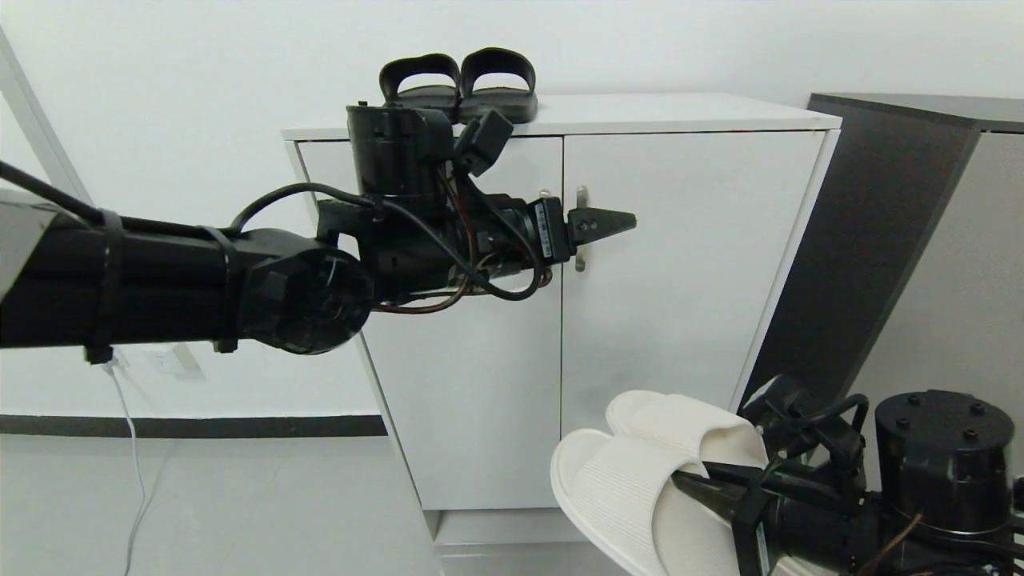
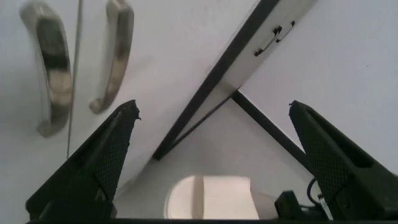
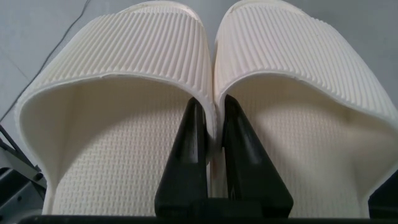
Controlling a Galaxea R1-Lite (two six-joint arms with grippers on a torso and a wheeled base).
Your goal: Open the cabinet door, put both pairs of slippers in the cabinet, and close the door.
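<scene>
Both doors of the cabinet (image 1: 680, 320) are shut, and the black slippers (image 1: 460, 80) sit side by side on top of it, toward the left end. The left gripper (image 1: 612, 222) hangs right in front of the door handles (image 1: 582, 196) at the middle seam. From the head view it's side-on, so you can't judge the jaws there. The left wrist view sorts that out: its fingers (image 2: 106, 155) are spread wide apart, with neither handle between them. That view also catches a bit of one of the white slippers (image 1: 640, 480) lower down. The pair is low and to the right, in front of the cabinet's bottom right corner, held by the right gripper (image 1: 704, 486). The right wrist view gives the grip detail the head view hides: the jaws are squeezed together on the two touching inner edges, pinching both slippers side by side. A dark grey unit (image 1: 864, 264) stands just beside the cabinet on the right. As for writing, there's a small white sticker (image 1: 544, 228) on the left wrist, but the print is too small to read.
</scene>
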